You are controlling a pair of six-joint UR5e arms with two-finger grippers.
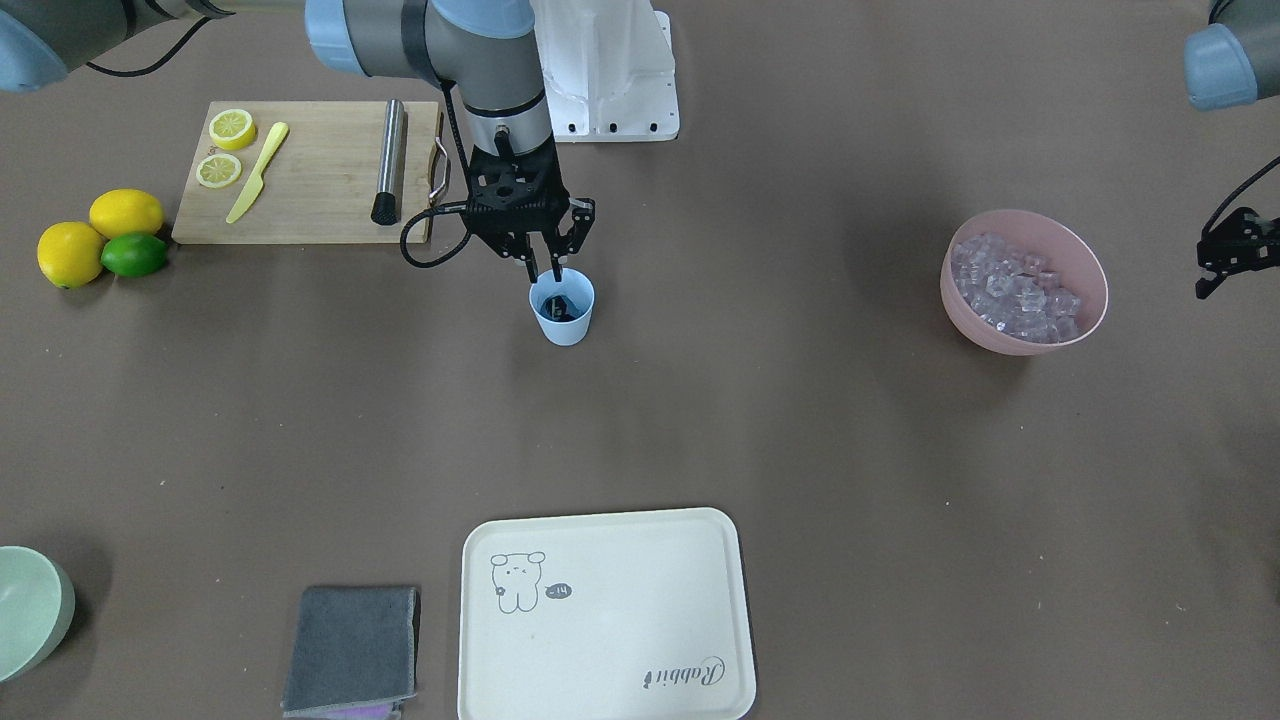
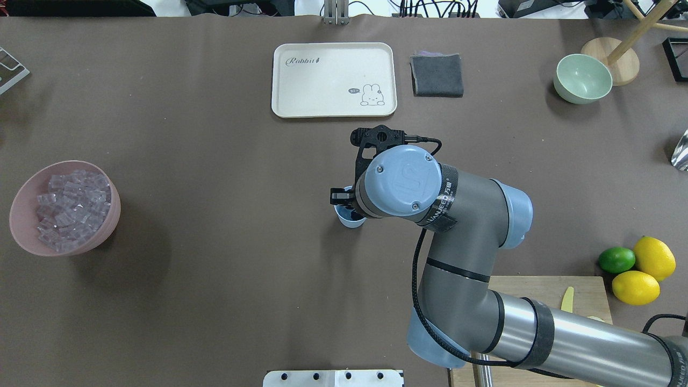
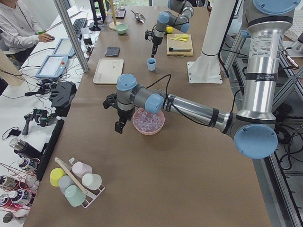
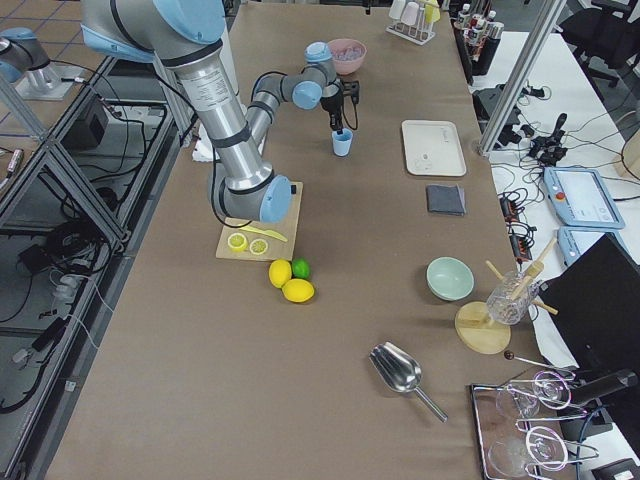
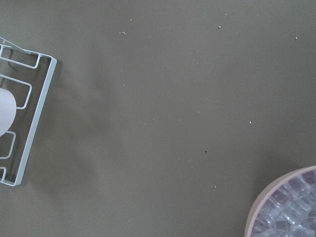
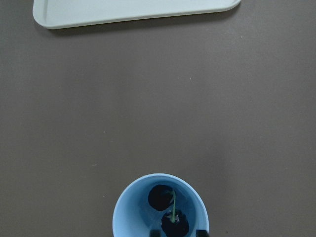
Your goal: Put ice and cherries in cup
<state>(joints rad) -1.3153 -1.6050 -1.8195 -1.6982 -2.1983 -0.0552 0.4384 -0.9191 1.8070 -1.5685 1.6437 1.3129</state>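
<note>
Fingers (image 1: 553,262) of right gripper (image 1: 543,272): apart, holding nothing, just over cup (image 1: 562,312). Cherries (image 6: 159,196) already inside cup. Ice (image 1: 1012,288) still in pink bowl (image 1: 1020,345), near left gripper (image 1: 1208,280); its fingers open. Next: grab ice, drop into cup.

**Right gripper (image 1: 544,272) pointed straight down with jaws parted; left gripper (image 3: 118,128) hanging well off to its own side.**

Right arm (image 2: 462,252) reached forward from the base to mid-table, elbow bent, upper link angled across, wrist (image 2: 403,180) vertical over the gripper. Two fingers (image 1: 531,266) set apart, tips low and seen separated at the bottom edge of the right wrist view. Left arm (image 3: 189,108) stretched far out along the table, forearm near level, wrist turned down, gripper held clear above the table surface. Left jaws wide open; seen as a partial, side-on outline at the border of the front view.
</note>
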